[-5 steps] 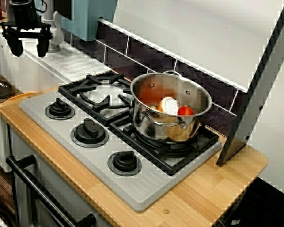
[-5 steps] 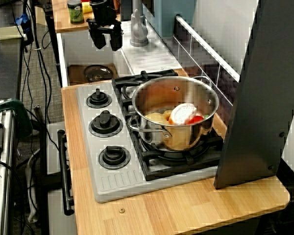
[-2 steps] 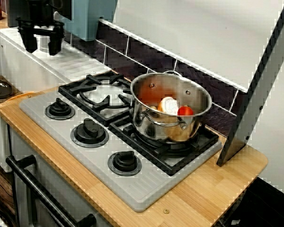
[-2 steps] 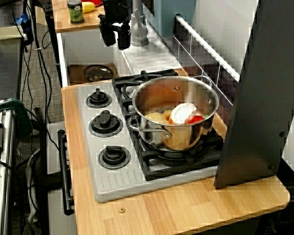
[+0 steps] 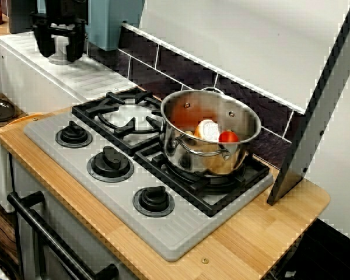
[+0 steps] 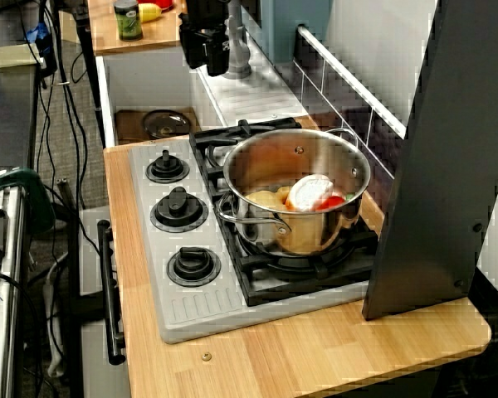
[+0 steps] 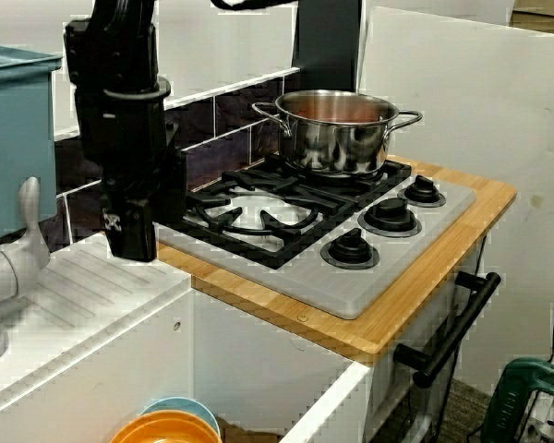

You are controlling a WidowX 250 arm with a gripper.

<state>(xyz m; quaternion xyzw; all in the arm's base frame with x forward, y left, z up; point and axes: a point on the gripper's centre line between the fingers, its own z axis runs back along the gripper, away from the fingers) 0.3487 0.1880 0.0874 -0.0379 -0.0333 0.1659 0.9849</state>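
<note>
Gripper (image 6: 205, 68), jaws spread wide and empty, hangs just above the white drainboard (image 6: 253, 95) beside the grey faucet (image 6: 235, 46), at eleven o'clock from the steel pot (image 6: 315, 236) in the view from above, so no grasp looks begun, toy food (image 6: 310, 192) lying in that pot.

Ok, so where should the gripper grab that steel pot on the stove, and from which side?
The loop handle facing the knobs, taken from above with jaws across its bar, I'd say. The steel pot stands upright on the burner grate, that handle juts out level and clear of the tiled wall, and nothing stands over it.
</note>
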